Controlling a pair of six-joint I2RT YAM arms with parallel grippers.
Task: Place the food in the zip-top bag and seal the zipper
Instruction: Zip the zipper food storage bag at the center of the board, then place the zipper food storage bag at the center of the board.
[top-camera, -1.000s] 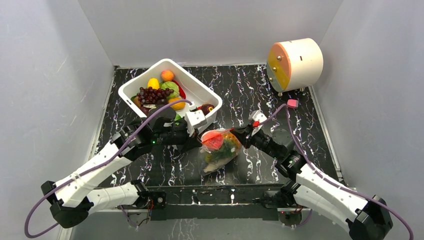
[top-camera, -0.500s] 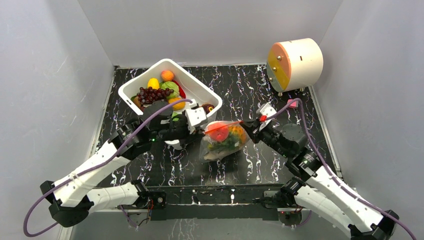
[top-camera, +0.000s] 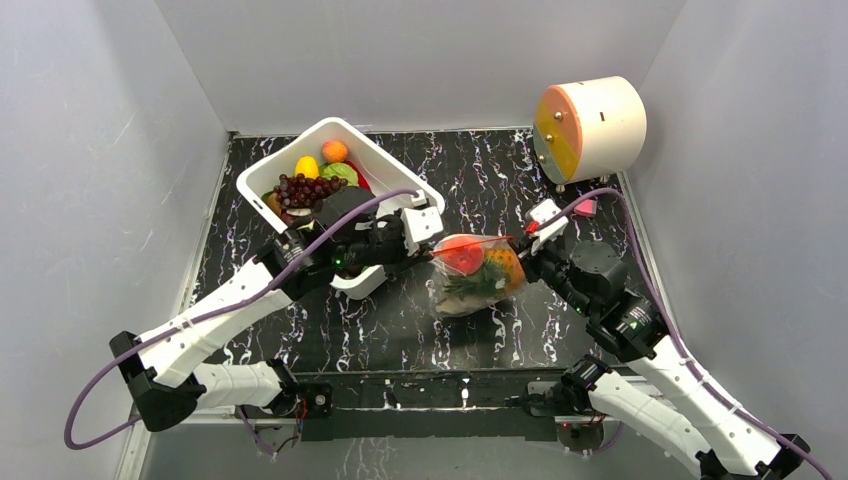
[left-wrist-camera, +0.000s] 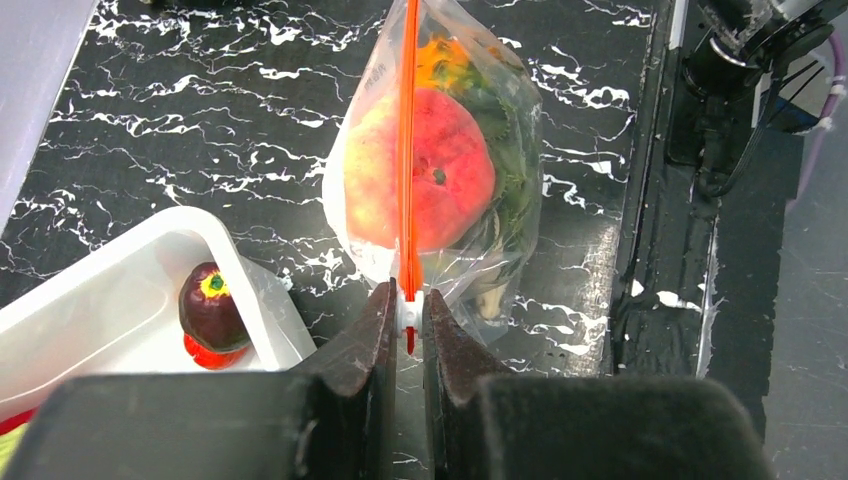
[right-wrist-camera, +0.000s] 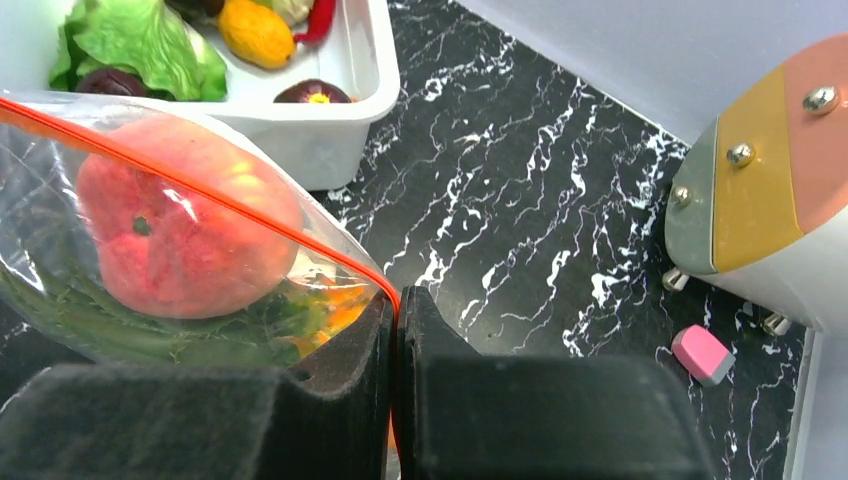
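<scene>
Since the food already sits inside the zip-top bag, sealing seems the step in hand. The left gripper and the right gripper are both clamped on opposite ends of the zipper. It runs left to right, uppermost, with the bag hanging beside the white tub. Next, I judge, the strip must be closed along its length while kept taut.

- The zip-top bag, filled with food, is held stretched between the left hand and the right hand, one gripped at each end of its far edge.
- A white tub is seen at the far left of the surface.
- A cylinder is seen far right.
</scene>
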